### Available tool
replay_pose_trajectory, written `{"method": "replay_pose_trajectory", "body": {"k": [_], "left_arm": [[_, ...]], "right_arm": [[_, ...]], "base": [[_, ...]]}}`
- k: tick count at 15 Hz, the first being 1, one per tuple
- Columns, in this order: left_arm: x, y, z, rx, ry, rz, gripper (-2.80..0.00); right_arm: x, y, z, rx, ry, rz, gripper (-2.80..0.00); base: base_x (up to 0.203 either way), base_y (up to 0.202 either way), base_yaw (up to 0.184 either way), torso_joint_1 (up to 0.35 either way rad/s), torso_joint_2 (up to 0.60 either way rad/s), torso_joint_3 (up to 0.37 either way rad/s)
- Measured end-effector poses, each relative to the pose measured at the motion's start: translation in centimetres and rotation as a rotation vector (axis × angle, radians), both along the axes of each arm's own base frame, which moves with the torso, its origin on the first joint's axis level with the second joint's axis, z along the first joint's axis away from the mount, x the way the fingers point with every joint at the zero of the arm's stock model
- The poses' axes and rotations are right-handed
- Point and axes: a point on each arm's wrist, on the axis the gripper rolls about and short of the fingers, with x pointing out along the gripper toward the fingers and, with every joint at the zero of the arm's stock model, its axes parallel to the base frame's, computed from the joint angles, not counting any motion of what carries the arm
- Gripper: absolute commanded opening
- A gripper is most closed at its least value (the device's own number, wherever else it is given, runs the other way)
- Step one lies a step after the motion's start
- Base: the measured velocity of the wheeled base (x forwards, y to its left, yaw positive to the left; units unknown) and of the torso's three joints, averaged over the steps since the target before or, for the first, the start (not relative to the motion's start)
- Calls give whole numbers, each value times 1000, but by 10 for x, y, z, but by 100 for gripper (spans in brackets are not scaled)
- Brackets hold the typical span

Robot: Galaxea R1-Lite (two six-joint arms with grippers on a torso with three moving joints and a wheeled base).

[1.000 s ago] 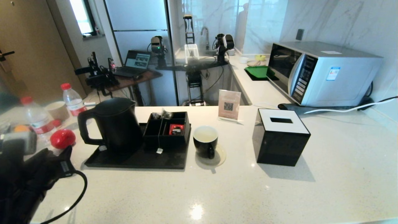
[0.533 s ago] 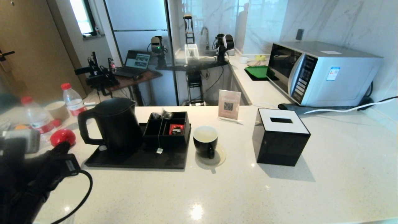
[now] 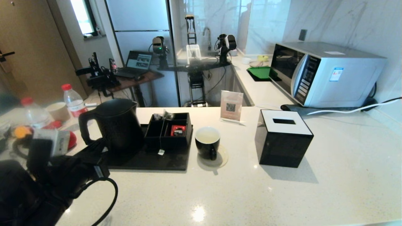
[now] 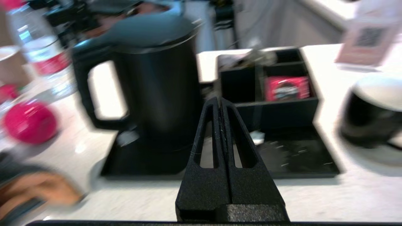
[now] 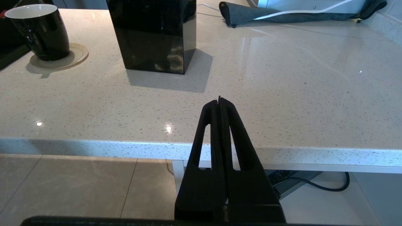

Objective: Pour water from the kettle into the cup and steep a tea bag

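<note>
1. Black matte kettle [image 3: 111, 125] stands upright at the 9 o'clock end of a black tray [image 3: 147, 160] on the pale speckled tabletop [image 3: 251, 194], its loop handle turned toward 9 o'clock.
2. Writing: a small sign [image 3: 231, 109] at 12 o'clock of the cup carries a square code; the microwave [image 3: 323, 73] at 2 o'clock bears a blue-and-white sticker, too small to read; the red packet [image 3: 178, 130] in the black divided box [image 3: 169, 130] has print that cannot be made out.
3. The cup [image 3: 207, 142], black with a white interior, sits on a round coaster [image 3: 220, 158] just beside the tray's 3 o'clock edge.
4. The tea bag [image 3: 165, 115] lies on the divided box's far rim, its string hanging down the front to a small tag [image 3: 161, 152] on the tray.
5. The left claw [image 4: 220, 102] is clenched tight, holding nothing, and hovers at the tray's near 9 o'clock corner, close to the kettle's base.
6. The right claw [image 5: 219, 99] is clenched and empty, parked just off the tabletop's near edge, above its level.
7. A black tissue box [image 3: 284, 139] stands at 3 o'clock of the cup; the tabletop is open toward 4 and 5 o'clock.
</note>
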Motion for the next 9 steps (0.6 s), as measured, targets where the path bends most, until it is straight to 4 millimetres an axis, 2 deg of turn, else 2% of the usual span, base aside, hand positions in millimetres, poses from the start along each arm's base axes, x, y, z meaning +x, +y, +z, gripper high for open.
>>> {"method": "replay_pose_trajectory", "body": {"k": [5, 9], "left_arm": [[15, -25, 18, 2, -1, -91, -280], [30, -33, 38, 32, 77, -100, -280]], "right_arm": [[0, 0, 0, -1, 0, 0, -280], [0, 0, 0, 0, 0, 0, -280]], "base": [[0, 0, 0, 0, 0, 0], [0, 0, 0, 0, 0, 0]]}}
